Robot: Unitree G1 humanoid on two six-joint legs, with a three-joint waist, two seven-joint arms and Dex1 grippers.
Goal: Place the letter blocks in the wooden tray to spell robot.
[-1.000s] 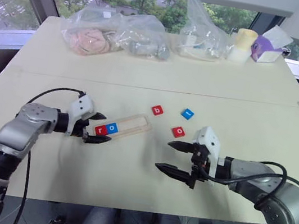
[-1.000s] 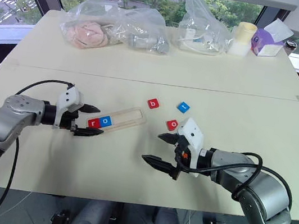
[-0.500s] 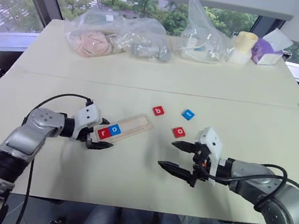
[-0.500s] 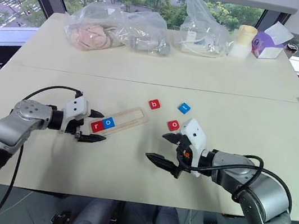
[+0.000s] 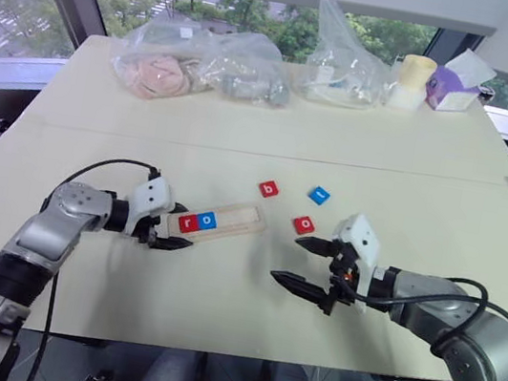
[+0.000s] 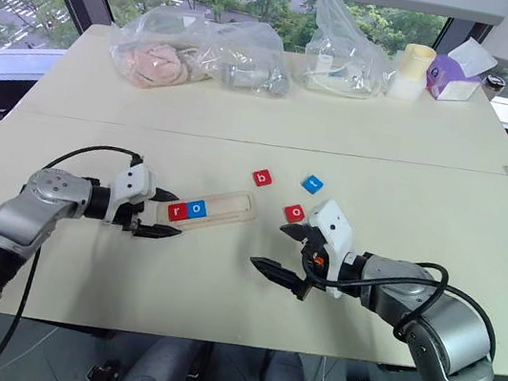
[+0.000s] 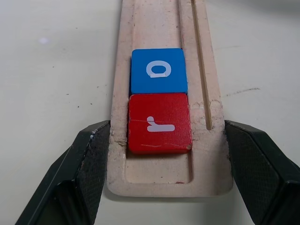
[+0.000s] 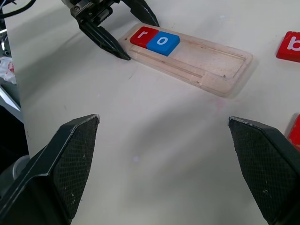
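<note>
Clamping wooden tray [image 7: 159, 28], left end effector [image 7: 164, 154]

Two tiles seated, three loose

The wooden tray [image 5: 222, 223], a long pale strip with rounded corners, lies flat and slanted on the table. In its slot, at the robot's-left end, sit the red r block [image 5: 190, 223] and the blue o block [image 5: 208, 221], touching. Beyond the tray's other end lie the red b block [image 5: 268, 190], a blue block [image 5: 319, 195] and the red o block [image 5: 304, 225], apart
</note>
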